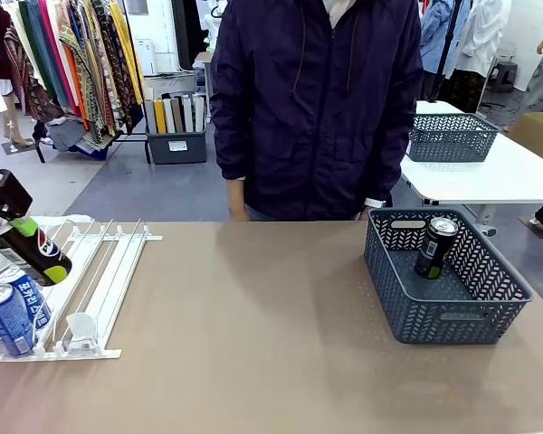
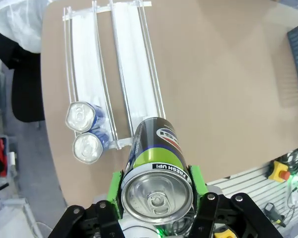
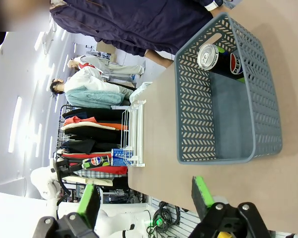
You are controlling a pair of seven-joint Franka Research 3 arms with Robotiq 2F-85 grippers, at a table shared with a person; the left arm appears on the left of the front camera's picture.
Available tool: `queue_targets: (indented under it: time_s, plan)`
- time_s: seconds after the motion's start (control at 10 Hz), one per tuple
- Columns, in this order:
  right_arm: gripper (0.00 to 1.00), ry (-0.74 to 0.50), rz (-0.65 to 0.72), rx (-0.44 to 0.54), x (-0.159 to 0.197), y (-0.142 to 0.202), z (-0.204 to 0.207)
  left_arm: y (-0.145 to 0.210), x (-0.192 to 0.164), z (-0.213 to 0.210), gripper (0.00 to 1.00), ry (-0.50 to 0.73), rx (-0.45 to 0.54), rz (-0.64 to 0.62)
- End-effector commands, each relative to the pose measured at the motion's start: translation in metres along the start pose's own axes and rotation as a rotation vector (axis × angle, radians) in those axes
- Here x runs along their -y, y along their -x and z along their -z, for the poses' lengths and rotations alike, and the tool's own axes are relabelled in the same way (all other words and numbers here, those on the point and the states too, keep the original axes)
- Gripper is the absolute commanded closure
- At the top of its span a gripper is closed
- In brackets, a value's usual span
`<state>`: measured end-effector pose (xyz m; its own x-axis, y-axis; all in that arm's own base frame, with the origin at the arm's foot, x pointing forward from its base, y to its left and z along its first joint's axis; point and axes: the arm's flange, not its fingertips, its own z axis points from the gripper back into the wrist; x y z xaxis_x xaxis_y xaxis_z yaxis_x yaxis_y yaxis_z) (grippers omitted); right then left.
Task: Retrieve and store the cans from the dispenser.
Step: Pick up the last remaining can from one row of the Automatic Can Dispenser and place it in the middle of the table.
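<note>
My left gripper (image 1: 11, 215) is shut on a black Pepsi can with a green base (image 1: 42, 253), held tilted above the left end of the dispenser (image 1: 109, 271). In the left wrist view its green pads (image 2: 196, 181) clamp that can (image 2: 156, 163) near its silver top. Two blue cans (image 1: 14, 312) stand in the near left lane, seen from above as blue cans (image 2: 84, 131). Another black can (image 1: 434, 246) stands in the grey-blue basket (image 1: 489, 294). My right gripper (image 3: 146, 198) is open and holds nothing, hovering well off from the basket (image 3: 188, 114).
A person in a dark jacket (image 1: 317, 99) stands at the far edge of the table, hands low. A white pusher block (image 1: 80, 327) sits at the near end of the rack. Bare brown tabletop (image 1: 253, 316) stretches between rack and basket.
</note>
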<state>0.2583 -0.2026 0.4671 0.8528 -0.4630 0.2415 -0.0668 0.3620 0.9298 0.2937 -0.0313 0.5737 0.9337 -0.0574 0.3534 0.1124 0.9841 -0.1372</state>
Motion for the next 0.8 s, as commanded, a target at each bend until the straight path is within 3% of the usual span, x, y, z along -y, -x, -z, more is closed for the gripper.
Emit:
queue_targets:
  time_s: [0.0, 0.4, 0.6, 0.7]
  plan:
    - [0.0, -0.014, -0.017, 0.003, -0.001, -0.001, -0.002, -0.02, 0.012, 0.005, 1.0, 0.065, 0.006, 0.052]
    - [0.0, -0.014, -0.017, 0.003, -0.001, -0.001, -0.002, -0.126, 0.181, 0.084, 1.0, 0.041, -0.114, 0.215]
    - [0.0, -0.014, -0.017, 0.003, -0.001, -0.001, -0.002, -0.149, 0.262, 0.144, 1.0, 0.066, -0.117, 0.348]
    - [0.0, -0.014, -0.017, 0.003, -0.001, -0.001, -0.002, -0.152, 0.297, 0.174, 1.0, 0.012, -0.109, 0.387]
